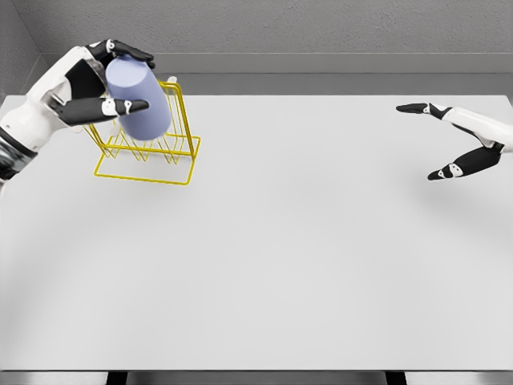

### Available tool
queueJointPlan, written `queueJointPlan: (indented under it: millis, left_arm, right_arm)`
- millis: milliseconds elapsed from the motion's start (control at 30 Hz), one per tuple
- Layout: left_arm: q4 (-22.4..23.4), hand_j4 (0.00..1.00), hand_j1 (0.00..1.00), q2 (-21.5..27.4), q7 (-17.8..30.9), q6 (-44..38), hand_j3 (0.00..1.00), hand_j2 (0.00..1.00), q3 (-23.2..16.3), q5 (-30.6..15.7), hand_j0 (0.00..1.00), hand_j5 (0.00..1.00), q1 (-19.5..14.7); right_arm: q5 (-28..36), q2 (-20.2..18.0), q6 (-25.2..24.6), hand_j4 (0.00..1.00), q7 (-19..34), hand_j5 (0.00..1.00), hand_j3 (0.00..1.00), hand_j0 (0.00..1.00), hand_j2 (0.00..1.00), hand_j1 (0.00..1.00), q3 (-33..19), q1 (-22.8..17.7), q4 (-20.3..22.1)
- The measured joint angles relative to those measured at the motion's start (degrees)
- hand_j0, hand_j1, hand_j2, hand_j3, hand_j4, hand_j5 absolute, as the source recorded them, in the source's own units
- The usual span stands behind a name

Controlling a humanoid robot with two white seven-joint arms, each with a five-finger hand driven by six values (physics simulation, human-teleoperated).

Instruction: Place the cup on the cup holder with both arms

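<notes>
A pale lavender cup [138, 98] hangs tilted over the yellow wire cup holder [149, 154] at the table's far left. My left hand [120, 79] is shut on the cup, thumb and fingers wrapped around its upper end. The cup's lower end overlaps the holder's upright prongs; whether it touches them I cannot tell. My right hand [439, 141] hovers at the far right edge of the table, fingers spread wide and holding nothing.
The white table [288, 257] stretches from the holder to the right hand. A grey wall [321, 32] runs behind the table's back edge.
</notes>
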State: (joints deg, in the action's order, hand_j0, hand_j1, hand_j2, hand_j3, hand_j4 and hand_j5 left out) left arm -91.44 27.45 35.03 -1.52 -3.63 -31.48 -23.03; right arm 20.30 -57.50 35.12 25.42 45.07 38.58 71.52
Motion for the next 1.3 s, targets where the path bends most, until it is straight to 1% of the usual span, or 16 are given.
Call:
queueJointPlan:
  millis: [200, 533, 900, 933, 967, 1000, 1033, 1067, 1100, 1133, 1167, 1300]
  left_arm:
    - [0.8, 0.54, 0.54, -0.1, 0.0, -0.6, 0.54, 0.54, 0.0, 0.1, 0.54, 0.54, -0.4]
    - [2.1, 0.54, 0.54, -0.1, 0.0, -0.7, 0.54, 0.54, -0.1, 0.3, 0.54, 0.54, 0.4]
    - [2.1, 0.54, 0.54, 0.0, 0.0, -0.8, 0.54, 0.54, 0.1, 0.0, 0.54, 0.54, 0.1]
    - [2.1, 0.62, 0.62, 0.0, 0.0, -0.7, 0.62, 0.62, 0.1, 0.1, 0.62, 0.62, 0.1]
    - [2.1, 0.65, 0.65, 0.0, 0.0, -0.7, 0.65, 0.65, 0.1, 0.1, 0.65, 0.65, 0.1]
    - [2.1, 0.66, 0.66, 0.0, 0.0, -0.7, 0.66, 0.66, 0.1, 0.1, 0.66, 0.66, 0.1]
    - [2.0, 0.82, 0.82, -0.1, 0.0, -0.6, 0.82, 0.82, 0.1, 0.1, 0.82, 0.82, 0.1]
    - [2.0, 0.84, 0.84, -0.1, 0.0, -0.6, 0.84, 0.84, 0.0, 0.1, 0.84, 0.84, 0.3]
    - [2.0, 0.89, 0.89, -0.1, 0.0, -0.5, 0.89, 0.89, 0.0, 0.1, 0.89, 0.89, 0.3]
    - [2.0, 0.90, 0.90, -0.1, 0.0, -0.4, 0.90, 0.90, 0.0, 0.1, 0.90, 0.90, 0.4]
    - [2.0, 0.93, 0.93, -0.1, 0.0, -0.4, 0.93, 0.93, 0.0, 0.1, 0.93, 0.93, 0.4]
    - [1.8, 0.96, 0.96, 0.0, 0.0, -0.2, 0.96, 0.96, -0.1, 0.2, 0.96, 0.96, 0.4]
  right_arm:
    - [0.0, 0.0, 0.0, 1.00, 0.0, 1.00, 1.00, 1.00, 1.00, 1.00, 0.0, 0.0, 0.1]
    - [0.0, 0.0, 0.0, 1.00, 0.0, 1.00, 1.00, 1.00, 1.00, 1.00, 0.0, 0.0, 0.1]
    - [0.0, 0.0, 0.0, 1.00, 0.0, 1.00, 1.00, 1.00, 1.00, 1.00, 0.0, 0.0, 0.1]
    - [0.0, 0.0, 0.0, 1.00, 0.0, 1.00, 1.00, 1.00, 1.00, 1.00, 0.0, 0.0, 0.1]
    - [0.0, 0.0, 0.0, 1.00, 0.0, 1.00, 1.00, 1.00, 1.00, 1.00, 0.0, 0.0, 0.1]
    - [0.0, 0.0, 0.0, 1.00, 0.0, 1.00, 1.00, 1.00, 1.00, 1.00, 0.0, 0.0, 0.1]
    - [0.0, 0.0, 0.0, 1.00, 0.0, 1.00, 1.00, 1.00, 1.00, 1.00, 0.0, 0.0, 0.1]
    - [0.0, 0.0, 0.0, 1.00, 0.0, 1.00, 1.00, 1.00, 1.00, 1.00, 0.0, 0.0, 0.1]
    - [0.0, 0.0, 0.0, 1.00, 0.0, 1.00, 1.00, 1.00, 1.00, 1.00, 0.0, 0.0, 0.1]
    - [0.0, 0.0, 0.0, 1.00, 0.0, 1.00, 1.00, 1.00, 1.00, 1.00, 0.1, 0.0, 0.1]
    - [0.0, 0.0, 0.0, 1.00, 0.0, 1.00, 1.00, 1.00, 1.00, 1.00, 0.1, 0.0, 0.1]
    - [0.0, 0.0, 0.0, 1.00, 0.0, 1.00, 1.00, 1.00, 1.00, 1.00, 0.1, 0.0, 0.3]
